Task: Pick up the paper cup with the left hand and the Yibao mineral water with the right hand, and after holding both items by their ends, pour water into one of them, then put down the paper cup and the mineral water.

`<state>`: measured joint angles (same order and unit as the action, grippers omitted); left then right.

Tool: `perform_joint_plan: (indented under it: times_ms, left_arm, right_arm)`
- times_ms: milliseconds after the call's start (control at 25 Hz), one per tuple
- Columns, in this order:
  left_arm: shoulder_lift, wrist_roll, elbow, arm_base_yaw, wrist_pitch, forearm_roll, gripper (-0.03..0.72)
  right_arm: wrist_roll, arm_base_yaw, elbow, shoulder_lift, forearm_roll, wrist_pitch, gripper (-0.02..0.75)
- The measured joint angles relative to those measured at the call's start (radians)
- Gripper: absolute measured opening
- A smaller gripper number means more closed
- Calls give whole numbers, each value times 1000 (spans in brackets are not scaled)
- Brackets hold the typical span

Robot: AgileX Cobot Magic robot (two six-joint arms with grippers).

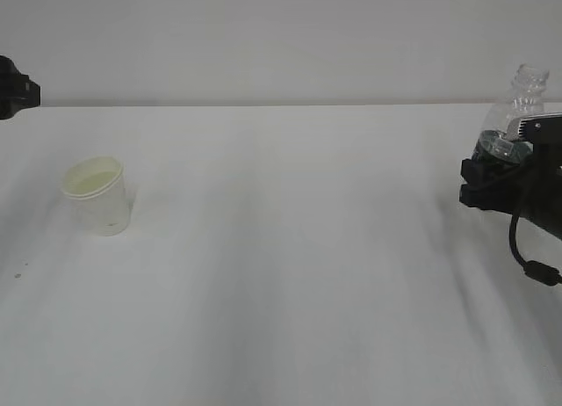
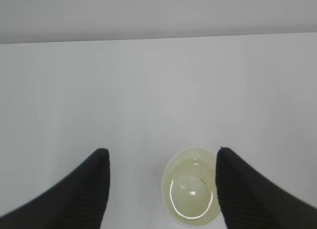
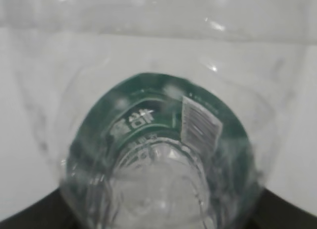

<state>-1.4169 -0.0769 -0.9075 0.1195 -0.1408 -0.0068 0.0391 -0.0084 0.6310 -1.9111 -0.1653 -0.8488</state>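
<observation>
The paper cup (image 1: pixel 97 195) stands upright on the white table at the left, with water in it. In the left wrist view the cup (image 2: pixel 192 195) lies below my left gripper (image 2: pixel 161 152), near the right finger (image 2: pixel 237 189) and free of both. That gripper is open and empty, and a black part of its arm (image 1: pixel 13 87) shows at the left edge. My right gripper (image 1: pixel 493 167) is shut on the bottom end of the Yibao mineral water (image 1: pixel 516 105), held tilted with its uncapped neck up. The bottle (image 3: pixel 158 140) and its green label fill the right wrist view.
The white table (image 1: pixel 290 274) stretches between the cup and the bottle, with a pale wall behind it. A black cable (image 1: pixel 527 257) hangs under the right arm.
</observation>
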Motion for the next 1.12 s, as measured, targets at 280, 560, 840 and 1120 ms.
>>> perform_joint_plan:
  times_ms: [280, 560, 840, 1120]
  left_arm:
    - [0, 0, 0, 0, 0, 0, 475]
    - [1, 0, 0, 0, 0, -1, 475]
    - [1, 0, 0, 0, 0, -1, 466]
    - [1, 0, 0, 0, 0, -1, 461]
  right_arm:
    - [0, 0, 20, -40, 0, -25, 400]
    - [-2, 0, 41, -93, 0, -50, 400]
    - [-15, 0, 70, -129, 0, -55, 400]
    - [-27, 0, 78, -158, 0, -78, 400]
